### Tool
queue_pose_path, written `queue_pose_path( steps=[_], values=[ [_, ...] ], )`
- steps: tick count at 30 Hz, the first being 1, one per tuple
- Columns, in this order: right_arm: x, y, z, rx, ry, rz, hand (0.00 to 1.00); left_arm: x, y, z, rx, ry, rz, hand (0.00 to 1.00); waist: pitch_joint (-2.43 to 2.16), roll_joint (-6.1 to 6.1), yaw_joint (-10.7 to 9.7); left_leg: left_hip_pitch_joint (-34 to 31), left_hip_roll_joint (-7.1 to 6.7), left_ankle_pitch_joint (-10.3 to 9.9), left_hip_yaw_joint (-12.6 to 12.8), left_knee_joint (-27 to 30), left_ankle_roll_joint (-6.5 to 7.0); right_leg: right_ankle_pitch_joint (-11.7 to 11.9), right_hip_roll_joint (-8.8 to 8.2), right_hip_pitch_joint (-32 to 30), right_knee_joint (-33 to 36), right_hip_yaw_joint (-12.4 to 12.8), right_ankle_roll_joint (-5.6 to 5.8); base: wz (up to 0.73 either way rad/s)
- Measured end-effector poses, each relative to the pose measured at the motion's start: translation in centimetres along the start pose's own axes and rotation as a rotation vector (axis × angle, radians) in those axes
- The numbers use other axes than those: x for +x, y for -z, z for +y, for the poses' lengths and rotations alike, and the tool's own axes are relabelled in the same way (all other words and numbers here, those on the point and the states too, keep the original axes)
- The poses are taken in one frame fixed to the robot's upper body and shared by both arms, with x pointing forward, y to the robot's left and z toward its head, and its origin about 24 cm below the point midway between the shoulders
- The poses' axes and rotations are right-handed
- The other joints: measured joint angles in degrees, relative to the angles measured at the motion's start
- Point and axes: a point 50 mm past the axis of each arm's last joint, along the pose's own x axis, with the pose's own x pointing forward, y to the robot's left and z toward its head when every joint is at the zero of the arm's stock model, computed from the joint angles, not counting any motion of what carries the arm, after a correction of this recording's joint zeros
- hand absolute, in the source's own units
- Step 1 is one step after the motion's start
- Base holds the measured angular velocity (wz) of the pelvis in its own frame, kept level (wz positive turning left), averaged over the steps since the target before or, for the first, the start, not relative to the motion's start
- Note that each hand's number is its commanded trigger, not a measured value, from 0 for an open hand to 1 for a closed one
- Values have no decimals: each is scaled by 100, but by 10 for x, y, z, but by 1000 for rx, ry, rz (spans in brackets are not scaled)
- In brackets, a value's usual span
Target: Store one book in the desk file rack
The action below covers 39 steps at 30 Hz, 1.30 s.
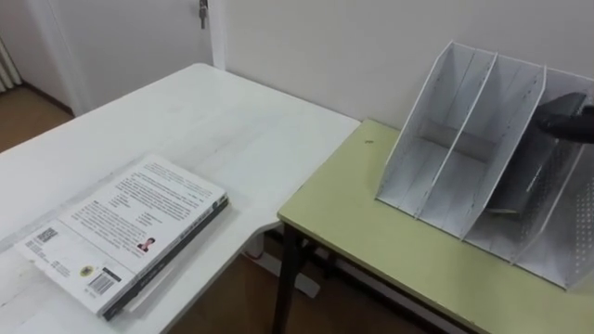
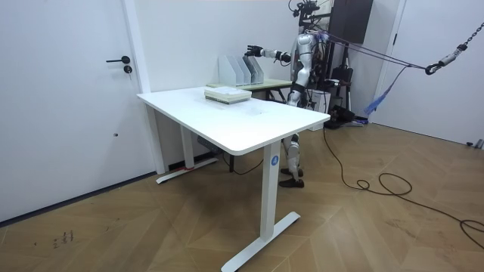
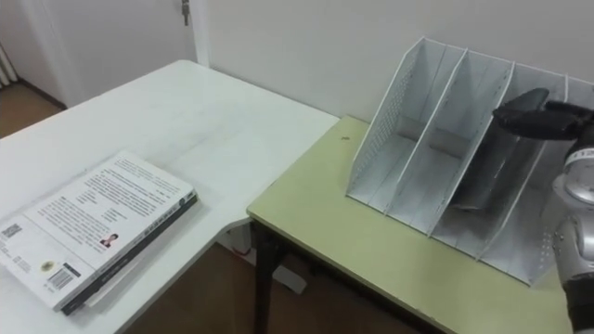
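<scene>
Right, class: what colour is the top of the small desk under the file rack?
Pale yellow-green; the desk top shows best in the left eye view.

The file rack (image 3: 436, 176) looks like pale grey plastic or thin metal, matt, with finely perforated side walls. The book (image 3: 93, 227) has a smooth, slightly glossy paper cover. The white desk (image 3: 213, 130) has a smooth, faintly shiny laminate top, while the green desk (image 3: 371, 250) is matt on dark painted legs (image 3: 262, 278).

White table (image 1: 232, 121), olive desk (image 1: 371, 241) just beside it, white door (image 2: 76, 98) w/ dark handle (image 2: 119, 60), wood floor (image 2: 363, 227)
</scene>
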Motion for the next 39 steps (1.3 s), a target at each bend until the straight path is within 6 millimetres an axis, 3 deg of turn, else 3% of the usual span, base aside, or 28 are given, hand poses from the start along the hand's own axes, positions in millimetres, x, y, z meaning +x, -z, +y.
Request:
queue_pose_path(
  steps=[3,7,16,26,32,34,39],
  values=[
    [-3,-14,3,23,-13,-63,0,0,-1,0,4,1,-7,0,10,31,0,-8,0,0,0,-9,0,0,-1,-39,-4,2,0,-1],
    [-19,-44,10,21,-74,-227,0,0,-2,-1,15,3,-16,0,-14,95,5,-106,6,1,32,-5,-1,1,-3,-169,14,62,0,-5],
    [-50,-79,21,82,-198,-416,0,1,-4,-2,36,-3,-36,0,7,56,-31,-92,13,1,47,2,-1,0,1,-158,5,165,-1,-3],
    [-79,-86,25,66,-366,-525,0,1,-1,-2,34,-18,-40,0,26,54,-3,-19,15,-3,41,-47,-3,3,8,-74,4,163,-1,0],
    [-103,-91,42,86,-668,-558,0,2,1,-4,12,-8,-42,0,26,65,-24,-19,27,-5,91,-81,-7,4,3,-90,7,196,-3,-3],
    [-117,-95,51,114,-854,-579,0,1,0,-3,14,2,-44,0,20,46,-39,-38,30,-7,90,-76,-11,4,6,-113,-1,196,-3,0],
    [-136,-79,59,89,-1143,-541,0,0,-1,2,21,10,-42,0,-54,-84,11,-71,35,-6,75,-50,-12,4,-1,-126,-4,155,-3,6]
  ],
)
